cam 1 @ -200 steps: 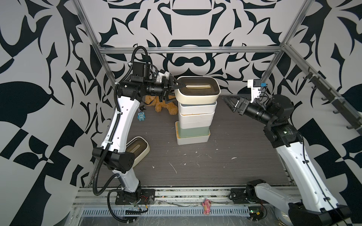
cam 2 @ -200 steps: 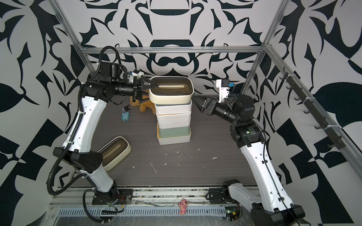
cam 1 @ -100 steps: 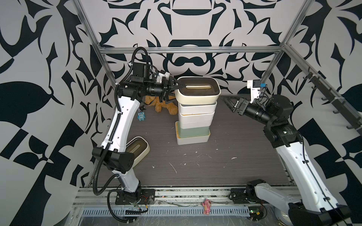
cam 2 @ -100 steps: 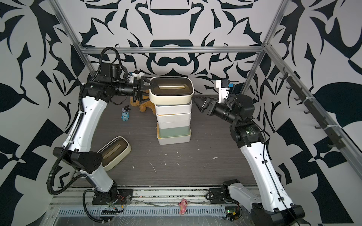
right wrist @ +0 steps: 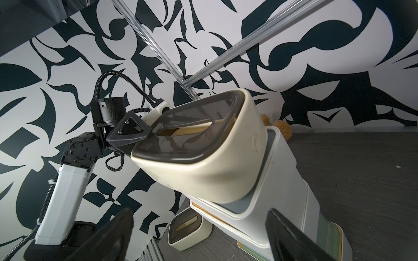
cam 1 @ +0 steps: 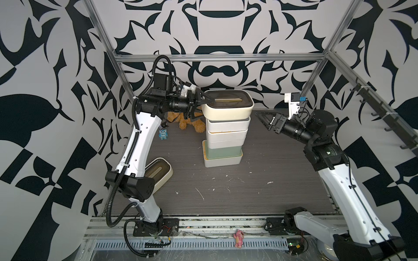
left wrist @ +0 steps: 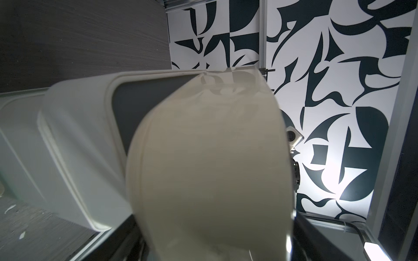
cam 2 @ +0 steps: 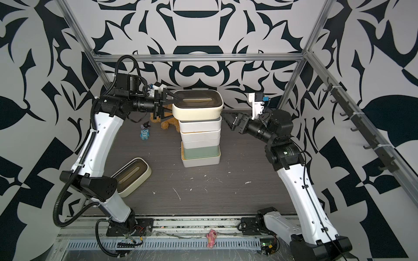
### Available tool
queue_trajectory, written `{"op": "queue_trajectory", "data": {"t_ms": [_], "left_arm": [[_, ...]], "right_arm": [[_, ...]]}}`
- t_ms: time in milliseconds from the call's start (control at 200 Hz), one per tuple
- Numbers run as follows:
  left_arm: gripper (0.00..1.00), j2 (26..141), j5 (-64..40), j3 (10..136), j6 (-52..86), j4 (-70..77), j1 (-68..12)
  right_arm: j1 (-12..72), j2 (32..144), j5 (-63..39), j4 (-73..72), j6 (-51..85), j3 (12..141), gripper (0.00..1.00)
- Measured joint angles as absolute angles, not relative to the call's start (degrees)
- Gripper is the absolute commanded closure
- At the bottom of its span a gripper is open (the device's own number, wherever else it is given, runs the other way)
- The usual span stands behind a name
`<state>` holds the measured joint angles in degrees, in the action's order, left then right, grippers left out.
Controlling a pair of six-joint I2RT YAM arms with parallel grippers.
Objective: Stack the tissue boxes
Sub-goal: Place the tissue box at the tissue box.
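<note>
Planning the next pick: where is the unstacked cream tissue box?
In both top views the cream tissue box lies on the table at the robot's left, partly hidden behind the left arm's elbow, apart from the stack.

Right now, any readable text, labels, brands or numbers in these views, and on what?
None can be read in any view.
Small blue robot toy: dark mark on its front, too small to read.
Black joint housing on the right arm: small pale marking, too blurred to read.
Cream rounded tissue box with dark-brown lid: no print visible.
</note>
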<state>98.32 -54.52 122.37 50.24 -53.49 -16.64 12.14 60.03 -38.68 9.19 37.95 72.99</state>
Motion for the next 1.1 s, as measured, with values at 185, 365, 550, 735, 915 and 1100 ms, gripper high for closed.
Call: {"op": "queue_trajectory", "data": {"t_ms": [185, 365, 550, 735, 915, 1100], "left_arm": [[0.09, 98.3, -53.8, 122.2, 49.9, -53.7, -16.6], [0.05, 98.2, -52.6, 121.5, 49.2, -54.0, -16.6], [0.04, 98.1, -51.1, 121.4, 48.3, -54.8, -16.6], [0.0, 97.6, -50.3, 121.4, 47.6, -55.0, -16.6], [0.01, 97.5, -49.6, 121.5, 47.1, -55.3, -16.6], [0.01, 97.4, -46.3, 122.0, 45.6, -57.6, -16.4]], "right_arm": [[12.2, 60.0, -38.7, 9.2, 38.0, 73.0, 0.05], [12.2, 60.0, -38.6, 9.2, 38.0, 73.0, 0.05], [12.3, 60.0, -38.3, 9.2, 38.0, 73.0, 0.05], [12.3, 60.0, -38.1, 9.2, 38.0, 73.0, 0.05], [12.3, 60.0, -37.5, 9.6, 37.9, 73.0, 0.03], [12.3, 60.0, -36.6, 10.6, 37.2, 73.0, 0.03]]}}
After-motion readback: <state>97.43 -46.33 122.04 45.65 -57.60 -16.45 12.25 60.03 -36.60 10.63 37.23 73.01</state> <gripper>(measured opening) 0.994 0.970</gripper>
